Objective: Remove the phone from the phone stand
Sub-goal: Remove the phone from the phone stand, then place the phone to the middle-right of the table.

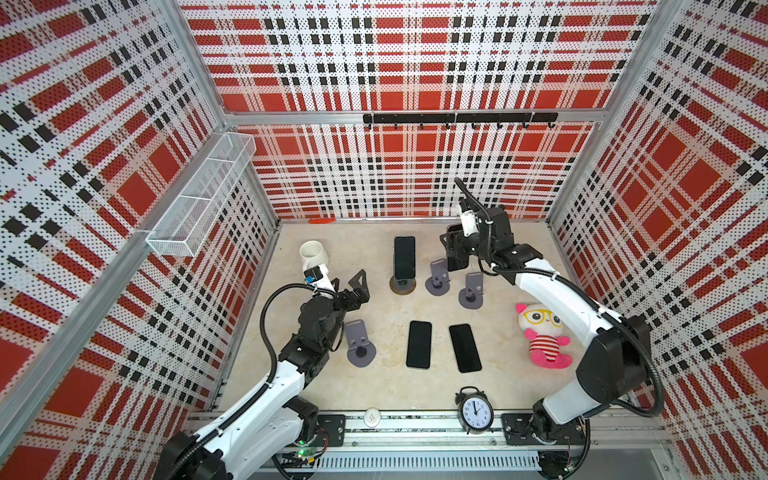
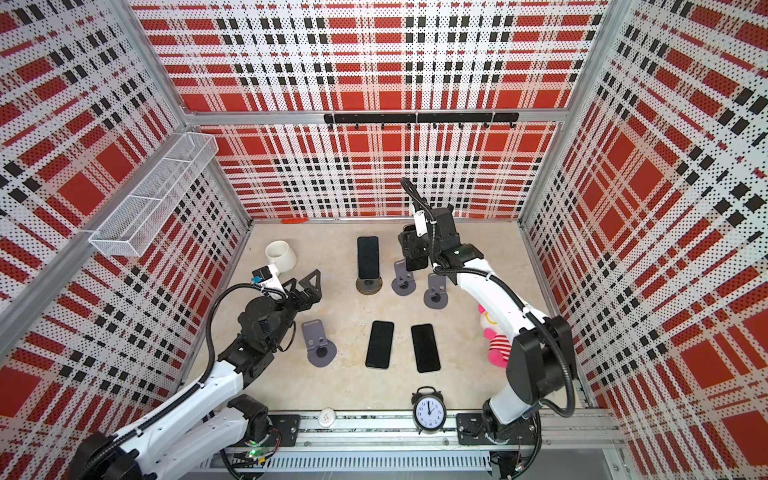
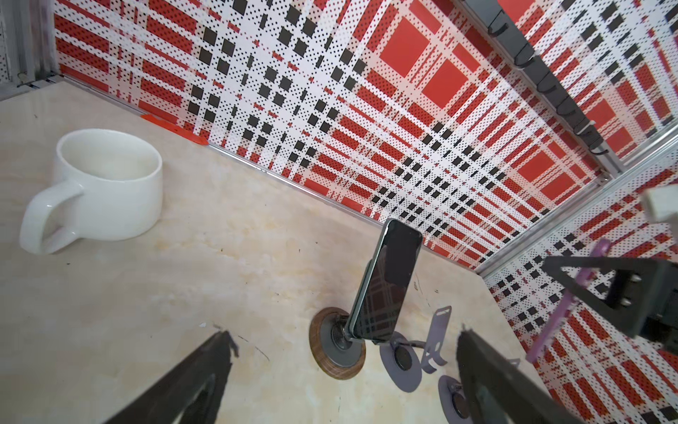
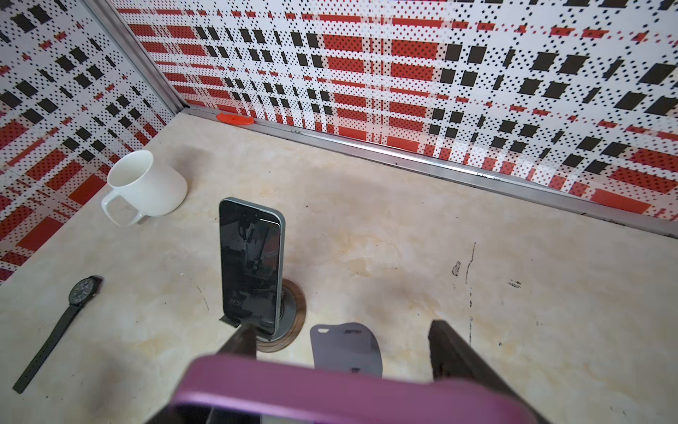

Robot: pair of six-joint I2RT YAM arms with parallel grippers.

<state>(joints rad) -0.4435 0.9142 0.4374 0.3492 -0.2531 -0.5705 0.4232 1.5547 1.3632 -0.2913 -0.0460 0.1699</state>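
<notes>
Heads up, your right gripper (image 1: 455, 246) is clamped on the purple-cased phone (image 4: 348, 389), lifted clear of the grey stand (image 1: 438, 277) just below it. Your left gripper (image 1: 347, 285) hangs wide open, holding nothing.

The phone (image 4: 249, 264) gleams glossy, its stand (image 4: 300, 315) wood-rimmed — mug (image 4: 157, 183) glazed, tabletop (image 4: 403, 257) smooth stone-look.

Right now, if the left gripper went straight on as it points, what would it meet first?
Probably the upright phone on the round stand, straight ahead of the open left gripper; depth is unclear, so its base might come first.
</notes>
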